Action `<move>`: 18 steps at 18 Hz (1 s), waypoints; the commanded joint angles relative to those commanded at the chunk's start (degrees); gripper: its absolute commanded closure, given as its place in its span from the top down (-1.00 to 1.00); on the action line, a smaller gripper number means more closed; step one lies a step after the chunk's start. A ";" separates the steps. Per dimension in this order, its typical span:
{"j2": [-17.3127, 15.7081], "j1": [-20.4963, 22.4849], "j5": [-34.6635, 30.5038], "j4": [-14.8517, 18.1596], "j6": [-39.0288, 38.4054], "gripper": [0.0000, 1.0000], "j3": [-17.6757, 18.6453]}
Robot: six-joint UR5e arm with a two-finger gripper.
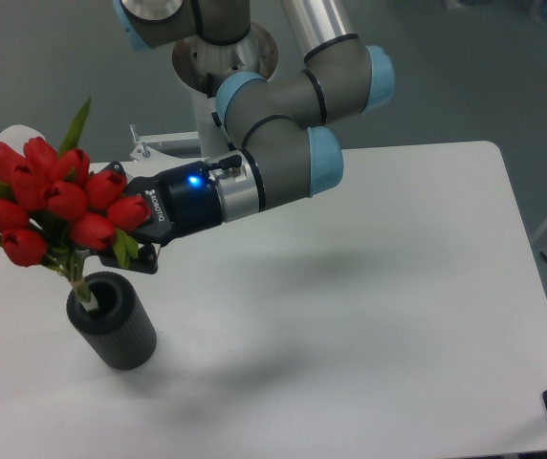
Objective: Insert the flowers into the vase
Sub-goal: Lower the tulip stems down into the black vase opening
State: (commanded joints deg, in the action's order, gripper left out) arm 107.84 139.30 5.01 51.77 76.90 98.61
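Observation:
The flowers [54, 196], a bunch of red tulip buds with green leaves, hang at the left, tilted up and to the left. Their stems [76, 275] run down toward the mouth of the vase [116, 330], a dark ribbed cylinder standing upright on the white table. My gripper [111, 222] reaches in from the right at the level of the bunch's base, just above the vase. Its jaws sit above and below the lower buds and hold the bunch. The fingertips are hidden behind the buds.
The white table [369, 316] spreads to the right and front, with its rounded edge at the right. My arm's base [224, 53] stands at the back, behind the gripper. A small metal bracket [144, 145] sits near it.

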 joint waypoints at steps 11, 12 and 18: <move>-2.90 0.71 -0.09 0.00 10.71 -0.93 9.31; -2.82 0.62 -0.17 0.00 11.51 -0.91 9.75; -2.29 0.44 -0.44 -0.09 13.53 -0.41 11.86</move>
State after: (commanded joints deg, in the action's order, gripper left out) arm 105.56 139.75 4.57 51.68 90.43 110.47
